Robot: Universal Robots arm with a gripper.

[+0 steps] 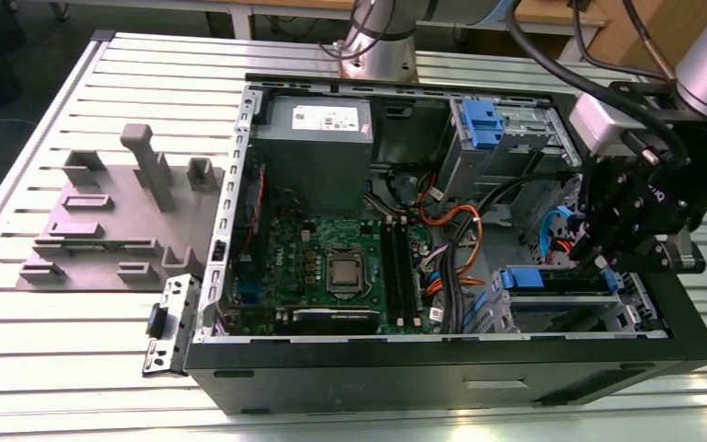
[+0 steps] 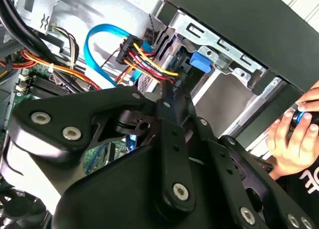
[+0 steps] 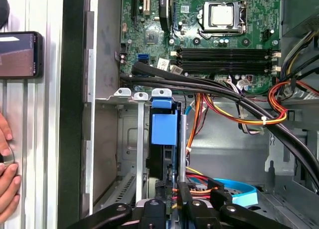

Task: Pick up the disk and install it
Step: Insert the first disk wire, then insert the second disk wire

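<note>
Blue plastic tab of disk (image 3: 163,129) seated in metal bay; black claw (image 3: 169,209) beside, grip unclear.

A slatted metal table (image 1: 59,359) carries the open computer case (image 1: 452,368) and a grey fixture (image 1: 114,216).

Ribbed pale metal table (image 1: 47,359): satin, light glare. Black computer case (image 1: 452,368): matt painted sheet metal; inner bare steel drive cage (image 3: 129,144), dull grey, stamped. Blue plastic disk tab (image 3: 163,129): smooth, slightly glossy. Green motherboard (image 1: 329,267): lacquered sheen. Black gripper (image 2: 169,109): matt links, shiny steel screws. Grey moulded fixture block (image 1: 108,221): matt plastic.
</note>
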